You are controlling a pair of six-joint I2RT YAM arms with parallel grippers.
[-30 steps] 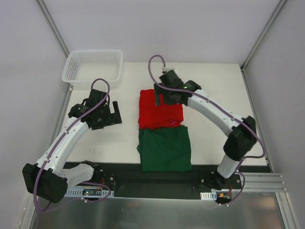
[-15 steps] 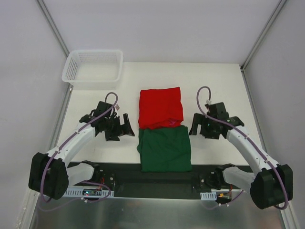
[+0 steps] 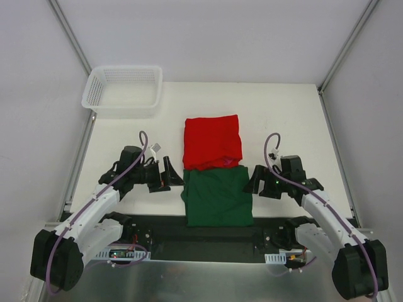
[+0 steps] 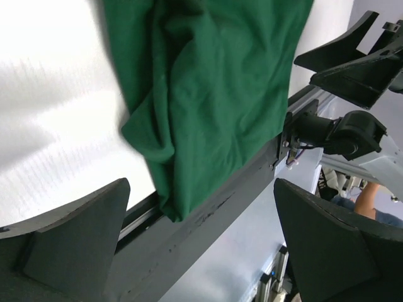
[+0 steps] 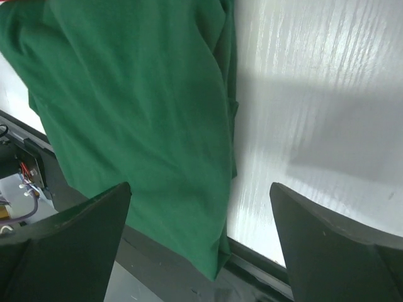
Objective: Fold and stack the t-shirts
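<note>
The folded red t-shirt lies mid-table, its near edge meeting the far edge of the folded dark green t-shirt. The green one reaches down to the black base rail. My left gripper is open just left of the green shirt's far left corner, and my right gripper is open just off its right edge. Neither touches cloth. In the left wrist view the green shirt lies beyond the open gripper. In the right wrist view the green shirt lies ahead of the open gripper.
A white mesh basket stands at the far left corner of the table. Frame posts rise at the far corners. The right arm's gripper shows at the top right of the left wrist view.
The right arm has swung back from above the red shirt to the green shirt's right side. The left arm has moved nearer and rightward to the green shirt's left corner. Both stayed open.
</note>
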